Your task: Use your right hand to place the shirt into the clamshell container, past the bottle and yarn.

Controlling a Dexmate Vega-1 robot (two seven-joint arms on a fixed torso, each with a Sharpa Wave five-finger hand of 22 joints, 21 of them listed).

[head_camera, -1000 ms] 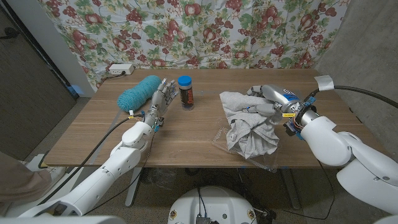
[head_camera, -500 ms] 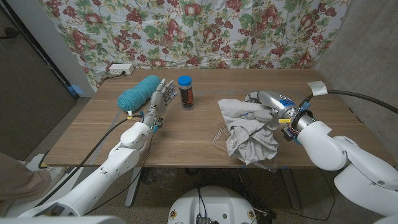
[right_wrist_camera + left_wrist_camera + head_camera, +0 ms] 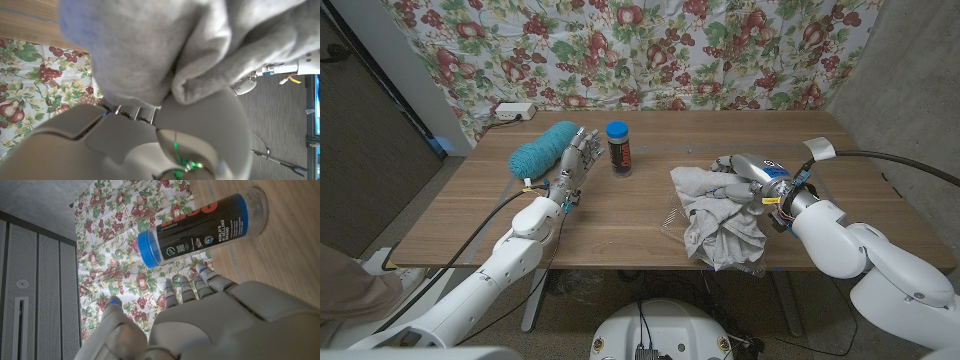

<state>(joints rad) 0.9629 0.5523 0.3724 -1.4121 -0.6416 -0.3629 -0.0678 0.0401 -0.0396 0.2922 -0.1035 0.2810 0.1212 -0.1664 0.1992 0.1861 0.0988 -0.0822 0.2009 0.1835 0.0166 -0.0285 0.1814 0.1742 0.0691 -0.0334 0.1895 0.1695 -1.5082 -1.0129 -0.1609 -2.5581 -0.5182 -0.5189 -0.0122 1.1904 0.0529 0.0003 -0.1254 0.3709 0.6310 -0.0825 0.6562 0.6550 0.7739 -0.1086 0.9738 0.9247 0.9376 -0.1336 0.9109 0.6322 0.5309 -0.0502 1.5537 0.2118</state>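
Basically right hand (image 3: 745, 180) fingers grip shirt (image 3: 720, 215) bunched over clamshell container (image 3: 752, 262); tuck hanging cloth inside before release, left hand (image 3: 578, 158) fingers spread

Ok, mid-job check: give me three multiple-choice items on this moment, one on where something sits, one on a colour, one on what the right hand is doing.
1. Where is the bottle?
A. just right of the left hand, which stands between it and the yarn
B. on top of the shirt
C. at the table's near edge

2. What colour is the yarn?
A. red
B. teal
C. white

3. What is the right hand doing?
A. resting apart from everything
B. holding the bottle
C. gripping the grey shirt

Answers: 1 A, the head view shows yarn, hand, bottle in a row at the far left. 2 B, the skein is teal. 3 C, its fingers are buried in the cloth, and the right wrist view shows fabric bunched against the hand.
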